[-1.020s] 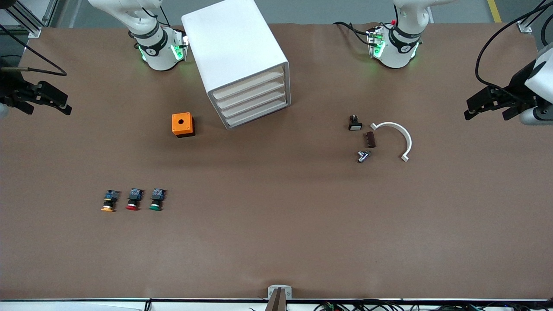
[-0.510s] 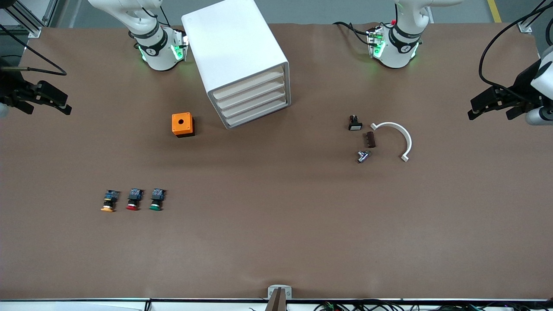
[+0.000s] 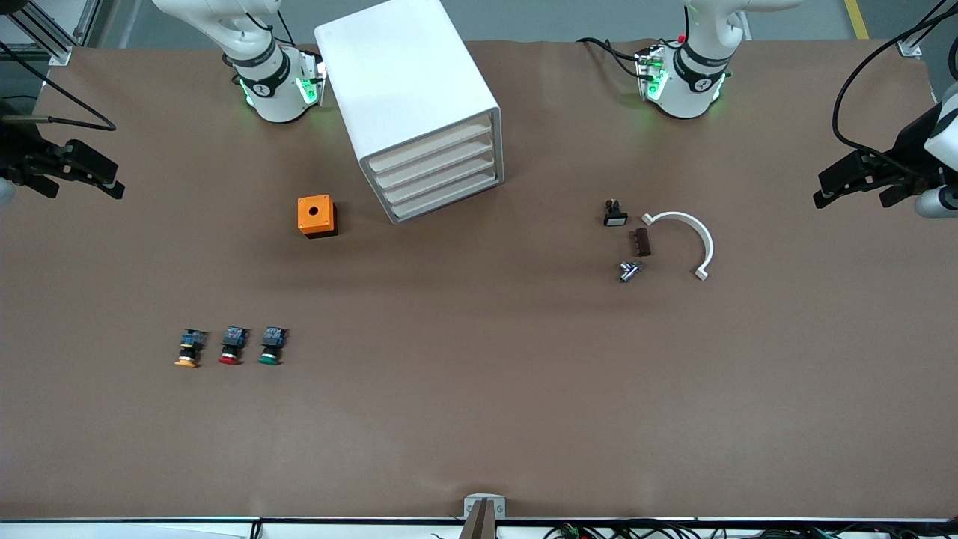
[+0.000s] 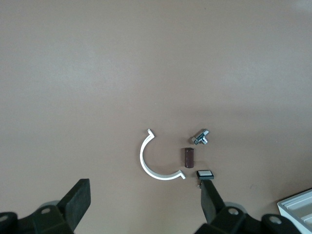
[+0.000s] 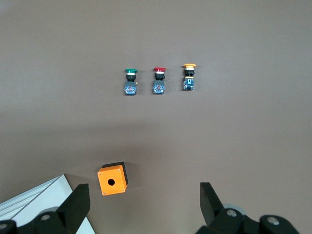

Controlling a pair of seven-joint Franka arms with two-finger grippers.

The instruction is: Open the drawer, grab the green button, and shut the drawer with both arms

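Observation:
The white cabinet (image 3: 408, 90) stands between the two arm bases, its four cream-fronted drawers (image 3: 438, 174) all shut. The green-capped button (image 3: 271, 346) lies on the table near the front camera, toward the right arm's end, beside a red-capped (image 3: 232, 346) and a yellow-orange-capped one (image 3: 189, 349); it also shows in the right wrist view (image 5: 130, 81). My right gripper (image 3: 112, 182) is open and empty, high over the table's edge at the right arm's end. My left gripper (image 3: 831, 189) is open and empty, high over the left arm's end.
An orange box with a round hole (image 3: 316, 215) sits beside the cabinet. A white curved clip (image 3: 692, 238), a brown block (image 3: 642, 242), a metal fitting (image 3: 629, 270) and a small black switch (image 3: 615, 214) lie toward the left arm's end.
My left gripper has drifted a little toward the table's edge at its own end. The right arm and all objects have not moved.

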